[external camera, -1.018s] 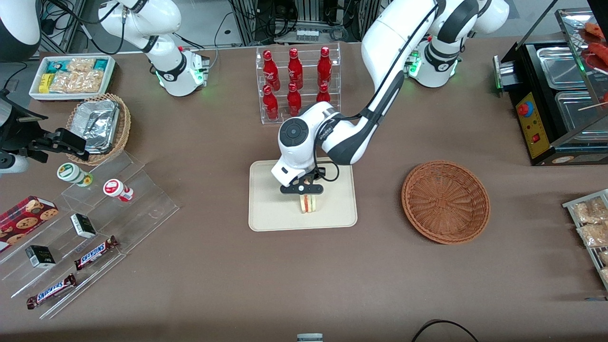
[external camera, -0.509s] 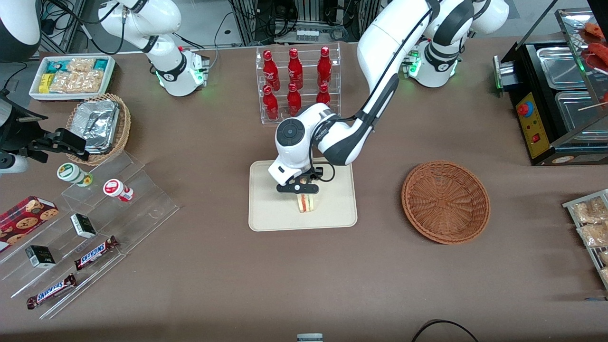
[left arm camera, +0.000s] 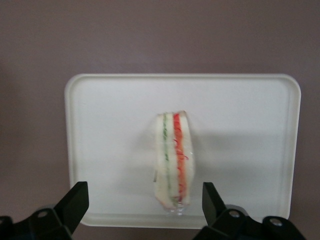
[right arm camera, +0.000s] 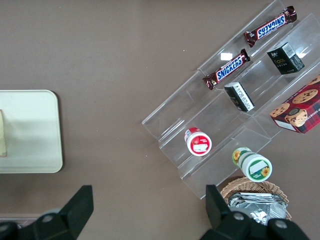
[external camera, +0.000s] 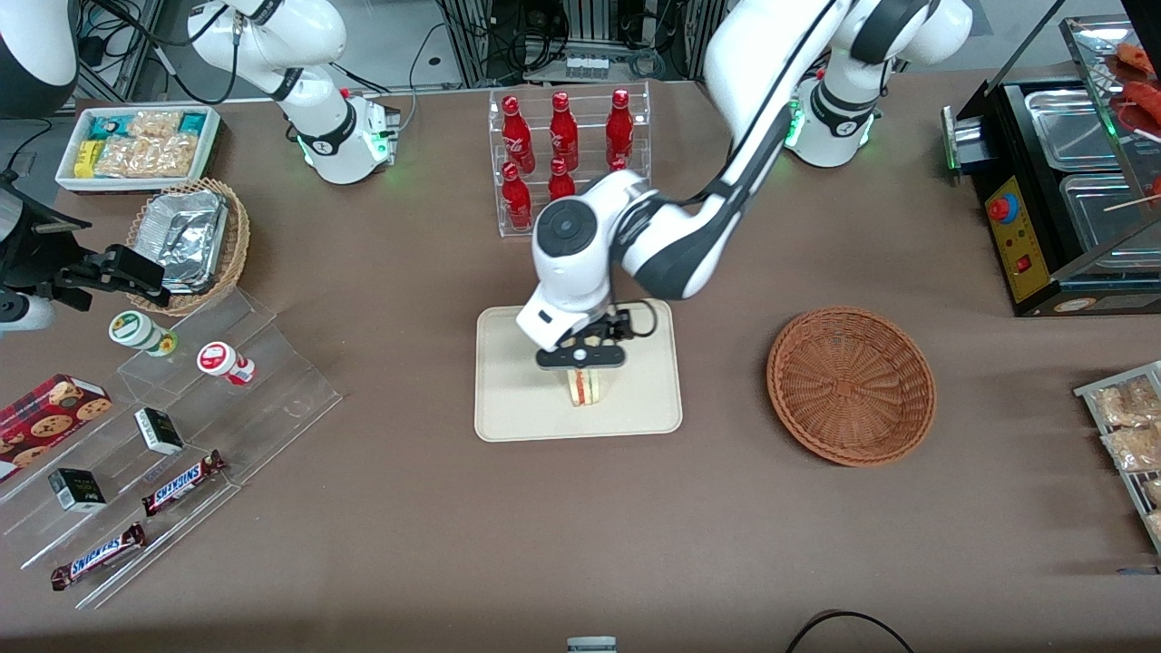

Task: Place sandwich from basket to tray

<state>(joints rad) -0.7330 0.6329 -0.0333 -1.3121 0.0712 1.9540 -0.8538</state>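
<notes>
The sandwich (external camera: 586, 388) stands on its edge on the cream-white tray (external camera: 517, 399), its red and green filling lines facing up. My left gripper (external camera: 580, 359) hangs open just above it, touching nothing. In the left wrist view the sandwich (left arm camera: 173, 160) rests free on the tray (left arm camera: 110, 125), and the gripper (left arm camera: 144, 195) has its black fingertips (left arm camera: 78, 196) spread wide, one on either side of it. The reddish-brown basket (external camera: 851, 385) sits empty beside the tray, toward the working arm's end of the table.
A clear rack of red bottles (external camera: 567, 154) stands farther from the front camera than the tray. A stepped clear display with snack bars (external camera: 181, 426), a tan wicker basket with foil container (external camera: 190, 240) and a white snack bin (external camera: 136, 145) lie toward the parked arm's end.
The left arm's wrist has risen and the gripper has lifted a little above the sandwich. The sandwich has stayed in place on the tray.
</notes>
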